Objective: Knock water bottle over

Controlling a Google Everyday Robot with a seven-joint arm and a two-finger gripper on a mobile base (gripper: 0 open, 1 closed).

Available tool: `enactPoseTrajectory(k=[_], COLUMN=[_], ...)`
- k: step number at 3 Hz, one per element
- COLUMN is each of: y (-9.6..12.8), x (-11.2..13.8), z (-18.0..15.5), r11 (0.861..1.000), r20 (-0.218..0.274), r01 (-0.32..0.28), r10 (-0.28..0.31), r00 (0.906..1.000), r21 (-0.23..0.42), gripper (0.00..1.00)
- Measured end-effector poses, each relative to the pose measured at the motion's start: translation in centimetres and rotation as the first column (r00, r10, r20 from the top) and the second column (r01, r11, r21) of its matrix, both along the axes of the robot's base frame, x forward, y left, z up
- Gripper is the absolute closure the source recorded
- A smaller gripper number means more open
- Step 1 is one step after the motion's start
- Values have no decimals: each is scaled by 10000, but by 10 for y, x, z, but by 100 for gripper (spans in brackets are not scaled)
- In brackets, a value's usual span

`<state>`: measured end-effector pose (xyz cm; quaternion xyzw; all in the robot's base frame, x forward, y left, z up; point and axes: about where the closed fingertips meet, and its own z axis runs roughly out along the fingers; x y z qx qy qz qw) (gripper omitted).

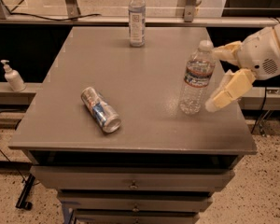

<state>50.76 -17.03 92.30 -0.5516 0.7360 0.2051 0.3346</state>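
The end effector (216,78), fingers apart, sits just beside the upright water bottle (196,80); a sideways push up high (near the cap) should topple it onto the counter (144,73).

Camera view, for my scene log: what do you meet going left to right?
White pump dispenser → silver-and-blue drink can on its side → slim smooth clear bottle → crinkled clear water bottle with white cap → cream open gripper, just right of that bottle.

My cream claw (219,78) hangs just right of the clear water bottle (196,76), white-capped with a red, white and blue band. A silver-and-blue can (101,109) lies near left on the grey desk (144,73).
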Motion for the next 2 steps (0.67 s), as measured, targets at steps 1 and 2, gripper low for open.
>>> enactPoseTrajectory(k=[1, 2], y=[31, 71], x=[-3, -6], z=[-14, -19], r11=[9911, 9712], r20=[-324, -390], r01=[-397, -941], r10=[442, 1051], r00=[9985, 9937], r21=[1270, 2190], gripper=[0, 0])
